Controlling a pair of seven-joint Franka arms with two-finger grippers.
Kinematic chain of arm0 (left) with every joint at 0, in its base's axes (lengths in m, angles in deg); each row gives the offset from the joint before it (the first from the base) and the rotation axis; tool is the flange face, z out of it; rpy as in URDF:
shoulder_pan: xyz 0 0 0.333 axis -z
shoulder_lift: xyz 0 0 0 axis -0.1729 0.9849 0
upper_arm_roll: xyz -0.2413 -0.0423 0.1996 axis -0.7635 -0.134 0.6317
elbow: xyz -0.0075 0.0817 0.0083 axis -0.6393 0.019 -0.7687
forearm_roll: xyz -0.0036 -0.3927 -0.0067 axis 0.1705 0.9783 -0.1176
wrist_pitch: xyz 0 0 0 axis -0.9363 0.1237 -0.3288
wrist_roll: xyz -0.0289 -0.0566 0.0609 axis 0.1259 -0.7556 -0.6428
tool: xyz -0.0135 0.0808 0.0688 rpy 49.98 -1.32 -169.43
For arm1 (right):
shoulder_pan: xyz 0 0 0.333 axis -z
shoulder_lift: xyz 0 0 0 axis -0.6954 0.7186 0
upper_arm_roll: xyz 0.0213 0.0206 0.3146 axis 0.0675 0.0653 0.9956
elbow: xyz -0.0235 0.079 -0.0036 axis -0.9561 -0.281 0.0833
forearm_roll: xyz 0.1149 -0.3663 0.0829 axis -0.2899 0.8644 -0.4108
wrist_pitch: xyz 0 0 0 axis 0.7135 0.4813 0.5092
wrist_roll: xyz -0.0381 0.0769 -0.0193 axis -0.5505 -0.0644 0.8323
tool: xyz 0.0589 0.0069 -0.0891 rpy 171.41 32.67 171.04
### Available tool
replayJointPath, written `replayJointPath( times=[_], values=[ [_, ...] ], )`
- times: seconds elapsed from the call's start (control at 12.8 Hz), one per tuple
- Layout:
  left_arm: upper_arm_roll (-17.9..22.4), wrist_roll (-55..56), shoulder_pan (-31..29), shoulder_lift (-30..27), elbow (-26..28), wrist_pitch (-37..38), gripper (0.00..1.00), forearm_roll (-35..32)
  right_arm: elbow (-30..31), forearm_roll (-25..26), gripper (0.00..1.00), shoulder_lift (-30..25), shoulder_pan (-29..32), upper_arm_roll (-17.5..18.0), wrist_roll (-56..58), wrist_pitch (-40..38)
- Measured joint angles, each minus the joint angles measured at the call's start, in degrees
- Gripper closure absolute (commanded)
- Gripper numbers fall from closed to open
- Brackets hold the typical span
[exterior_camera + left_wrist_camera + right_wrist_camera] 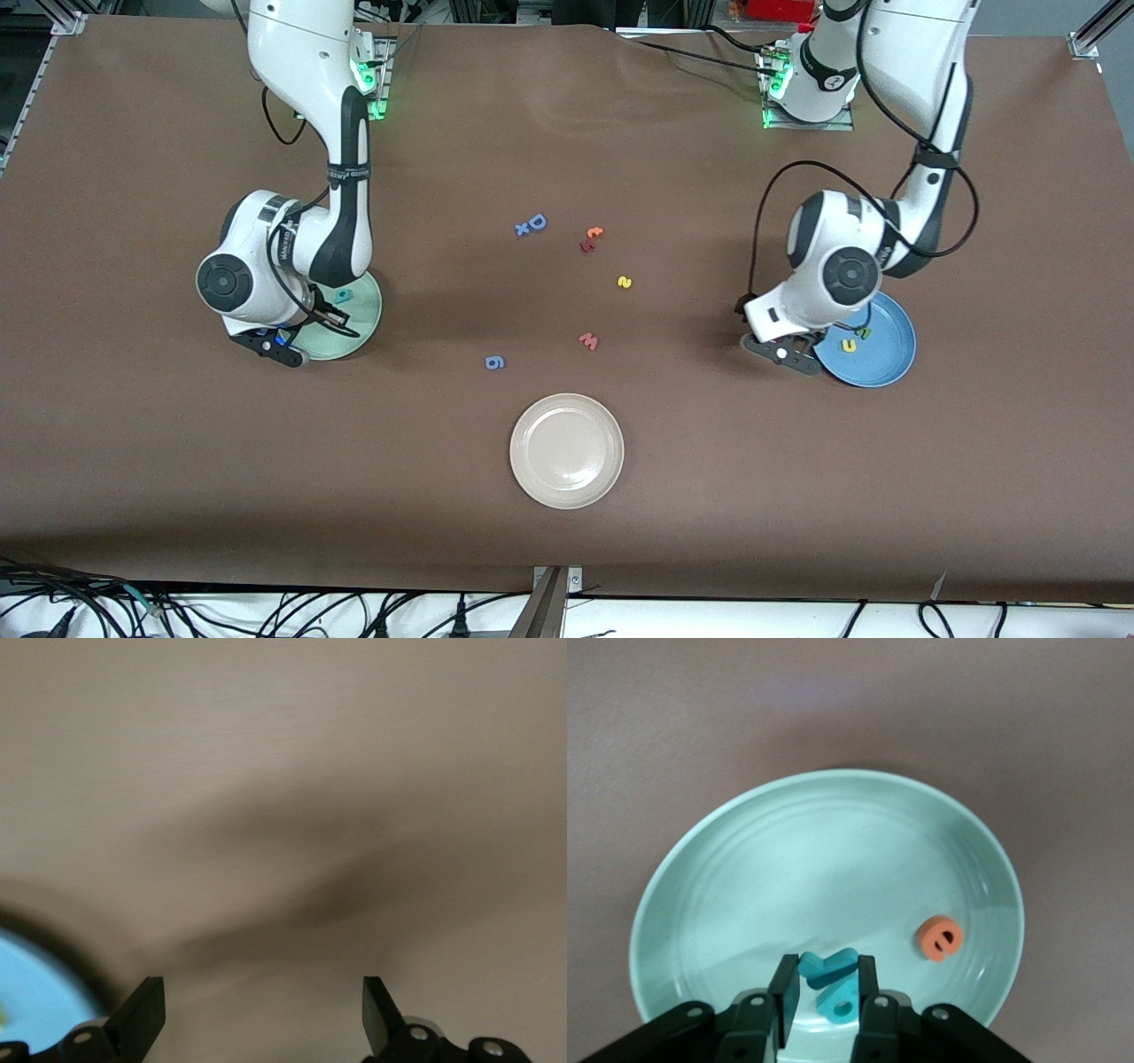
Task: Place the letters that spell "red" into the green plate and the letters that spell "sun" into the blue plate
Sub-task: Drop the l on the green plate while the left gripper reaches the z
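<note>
the front view looks down from high across the worktop, facing both arm bases. the right wrist view hangs close over the green plate, the left wrist view low beside the blue plate; the front view also shows both plates.

The readable signs here are the foam letters themselves. On the table, a blue capital "D" lies with a small blue "x" touching it, toward the robots' bases. Beside them, toward the left arm's end, sits a small orange-and-red pair of letters too small to read. Nearer the front camera lie a yellow "s", a pinkish-red "w" and a blue "g"-like letter. In the blue plate a yellow "u" reads clearly, with a green letter beside it that cannot be read. In the green plate lies an orange "e" and a teal "d". The dark band on the right arm's forearm carries white lettering that is too small to make out.
</note>
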State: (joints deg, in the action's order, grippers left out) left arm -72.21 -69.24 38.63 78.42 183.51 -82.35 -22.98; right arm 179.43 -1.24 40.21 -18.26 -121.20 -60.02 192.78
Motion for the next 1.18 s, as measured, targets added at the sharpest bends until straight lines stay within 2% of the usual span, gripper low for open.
replayJointPath(
  times=[0.08, 0.31, 0.55, 0.78, 1.18],
  values=[
    [-1.61, 4.59, 0.96, -0.01, -0.23, 0.00, 0.04, 0.10, -0.01, -0.07, 0.01, 0.00, 0.37, 0.00, 0.08, 0.00],
    [-6.64, 16.30, 3.60, -0.01, -1.40, -0.02, 0.04, 0.14, -0.33, -0.22, 0.00, -0.19, 0.32, 0.13, 0.15, -0.90],
    [-9.19, 24.35, 6.06, 0.13, -2.50, -0.16, 0.04, 0.15, -3.86, -0.26, 0.00, -0.32, 0.02, -0.90, 0.16, -7.44],
    [-10.88, 26.08, 7.88, 1.67, -3.35, -2.47, 0.07, 0.15, -10.09, -0.26, 0.00, -0.53, -1.44, -5.76, 0.36, -15.07],
    [-11.10, 26.04, 11.39, 6.33, -3.54, -11.94, 0.07, -2.61, -18.74, 0.48, 0.00, -1.09, -3.31, -14.34, 0.75, -25.76]
  ],
)
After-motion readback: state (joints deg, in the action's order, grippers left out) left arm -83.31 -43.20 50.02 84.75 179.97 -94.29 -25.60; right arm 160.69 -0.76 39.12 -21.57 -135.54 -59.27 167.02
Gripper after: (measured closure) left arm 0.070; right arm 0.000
